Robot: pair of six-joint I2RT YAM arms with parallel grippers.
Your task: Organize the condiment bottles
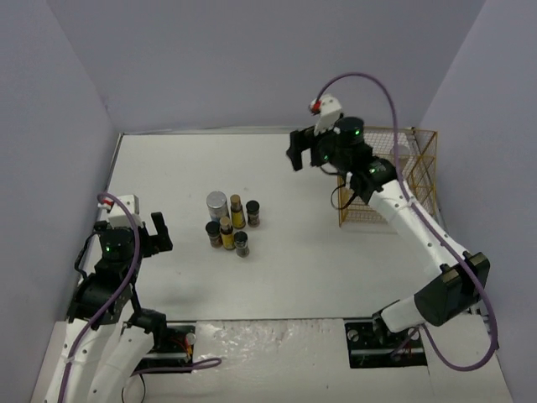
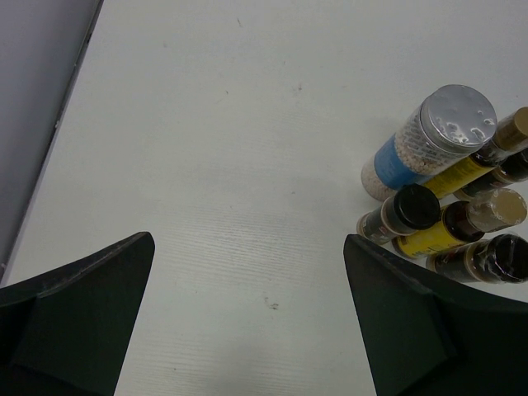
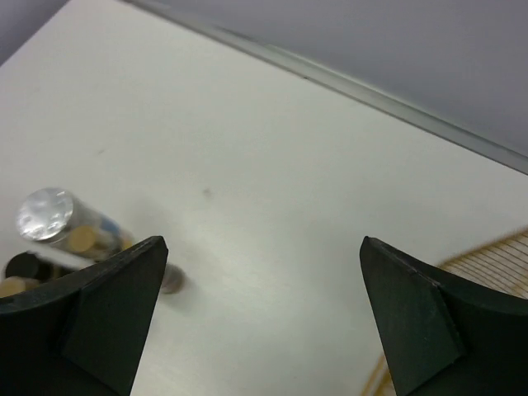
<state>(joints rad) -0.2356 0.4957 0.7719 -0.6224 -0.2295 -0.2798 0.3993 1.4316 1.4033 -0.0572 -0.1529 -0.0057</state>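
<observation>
A cluster of condiment bottles stands mid-table: a wide silver-lid jar (image 1: 217,204), two slim yellow bottles (image 1: 237,211) (image 1: 226,232) and three short dark jars (image 1: 252,212) (image 1: 213,232) (image 1: 242,243). Another silver-lid jar (image 1: 401,154) seems to stand inside the gold wire basket (image 1: 424,180). My left gripper (image 1: 138,228) is open and empty, left of the cluster. In the left wrist view (image 2: 247,239) the silver-lid jar (image 2: 454,124) and a black-lid jar (image 2: 410,209) lie to its right. My right gripper (image 1: 304,149) is open and empty, held high beside the basket's left side; its view (image 3: 264,241) shows the silver-lid jar (image 3: 49,216) at lower left.
The basket stands at the table's right edge against the wall; its wire rim (image 3: 495,256) shows at the right of the right wrist view. Grey walls enclose the table on three sides. The right arm (image 1: 419,222) reaches across in front of the basket.
</observation>
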